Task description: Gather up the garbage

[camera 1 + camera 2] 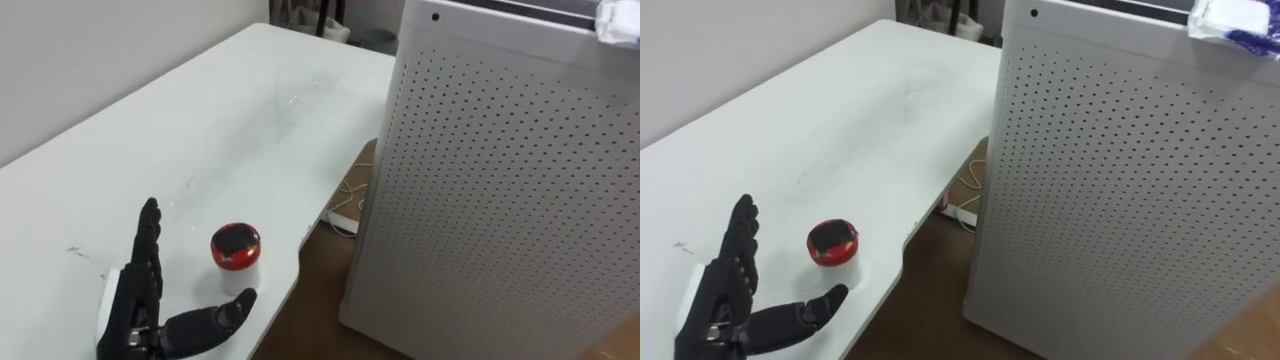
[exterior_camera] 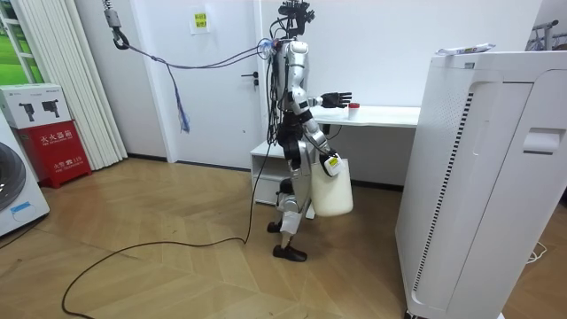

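My left hand (image 1: pixel 135 310) is spread wide, thumb out, above the bench (image 1: pixel 200 120). The small red-topped cup (image 1: pixel 236 247) stands just past the thumb, untouched, close to the bench's right edge. My right hand (image 2: pixel 329 160) holds a white bag (image 2: pixel 333 190), nearly closed on it.
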Motion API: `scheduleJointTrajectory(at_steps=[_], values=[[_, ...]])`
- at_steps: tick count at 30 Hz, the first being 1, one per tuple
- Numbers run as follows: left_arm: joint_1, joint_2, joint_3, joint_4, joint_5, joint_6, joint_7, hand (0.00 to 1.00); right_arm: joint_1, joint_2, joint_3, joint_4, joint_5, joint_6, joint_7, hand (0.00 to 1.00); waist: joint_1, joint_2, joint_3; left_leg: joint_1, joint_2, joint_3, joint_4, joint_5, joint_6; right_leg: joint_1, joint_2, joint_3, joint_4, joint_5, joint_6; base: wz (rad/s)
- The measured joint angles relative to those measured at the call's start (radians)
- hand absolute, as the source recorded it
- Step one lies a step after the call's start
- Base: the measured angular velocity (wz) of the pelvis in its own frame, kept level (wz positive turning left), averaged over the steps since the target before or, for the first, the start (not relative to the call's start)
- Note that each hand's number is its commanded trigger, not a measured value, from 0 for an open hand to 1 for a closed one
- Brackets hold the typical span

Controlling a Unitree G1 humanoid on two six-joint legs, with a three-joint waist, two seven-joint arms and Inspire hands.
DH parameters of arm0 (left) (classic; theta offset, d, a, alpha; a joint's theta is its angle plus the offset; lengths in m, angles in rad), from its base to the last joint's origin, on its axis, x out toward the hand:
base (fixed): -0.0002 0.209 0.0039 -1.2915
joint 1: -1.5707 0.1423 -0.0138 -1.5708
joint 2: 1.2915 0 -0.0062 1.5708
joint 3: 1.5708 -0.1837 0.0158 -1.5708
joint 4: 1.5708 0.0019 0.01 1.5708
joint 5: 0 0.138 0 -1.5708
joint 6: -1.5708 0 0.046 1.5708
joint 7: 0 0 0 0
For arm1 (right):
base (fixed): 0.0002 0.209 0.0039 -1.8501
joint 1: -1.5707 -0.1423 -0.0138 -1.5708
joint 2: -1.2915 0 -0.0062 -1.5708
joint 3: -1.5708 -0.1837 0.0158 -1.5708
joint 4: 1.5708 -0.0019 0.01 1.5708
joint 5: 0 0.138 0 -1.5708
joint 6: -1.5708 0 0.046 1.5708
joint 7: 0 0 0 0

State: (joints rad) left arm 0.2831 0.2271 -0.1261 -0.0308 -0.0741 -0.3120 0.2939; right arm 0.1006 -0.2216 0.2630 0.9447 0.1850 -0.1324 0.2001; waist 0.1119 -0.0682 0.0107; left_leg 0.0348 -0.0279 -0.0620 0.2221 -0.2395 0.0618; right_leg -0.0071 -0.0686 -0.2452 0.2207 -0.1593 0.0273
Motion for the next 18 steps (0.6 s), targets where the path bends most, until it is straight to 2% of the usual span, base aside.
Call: scheduleJointTrajectory(at_steps=[6, 13, 18], values=[[-0.001, -0.002, -0.005, 0.021, -0.003, 0.005, -0.005, 0.00, 0.002, 0.002, 0.000, -0.006, -0.012, 0.001, 0.013, 1.00, -0.008, -0.011, 0.0044, 0.010, 0.001, 0.004, -0.002, 0.000, 0.000, 0.008, 0.001, 0.000, 0.000, 0.000, 0.000, -0.02], [-0.006, -0.002, -0.015, 0.044, -0.003, 0.006, 0.000, 0.00, 0.002, 0.009, 0.000, -0.022, -0.013, 0.001, 0.032, 1.00, -0.028, -0.007, 0.0032, 0.011, 0.001, 0.005, -0.001, 0.000, 0.000, 0.010, 0.001, -0.001, 0.001, 0.001, 0.000, 0.00], [-0.012, -0.006, -0.015, 0.044, -0.007, 0.006, 0.005, 0.00, 0.019, 0.009, -0.001, -0.060, -0.014, 0.001, 0.030, 1.00, -0.030, 0.001, -0.0009, 0.012, 0.001, 0.006, 0.000, 0.000, 0.000, 0.010, 0.001, 0.001, 0.000, 0.001, 0.000, 0.00]])
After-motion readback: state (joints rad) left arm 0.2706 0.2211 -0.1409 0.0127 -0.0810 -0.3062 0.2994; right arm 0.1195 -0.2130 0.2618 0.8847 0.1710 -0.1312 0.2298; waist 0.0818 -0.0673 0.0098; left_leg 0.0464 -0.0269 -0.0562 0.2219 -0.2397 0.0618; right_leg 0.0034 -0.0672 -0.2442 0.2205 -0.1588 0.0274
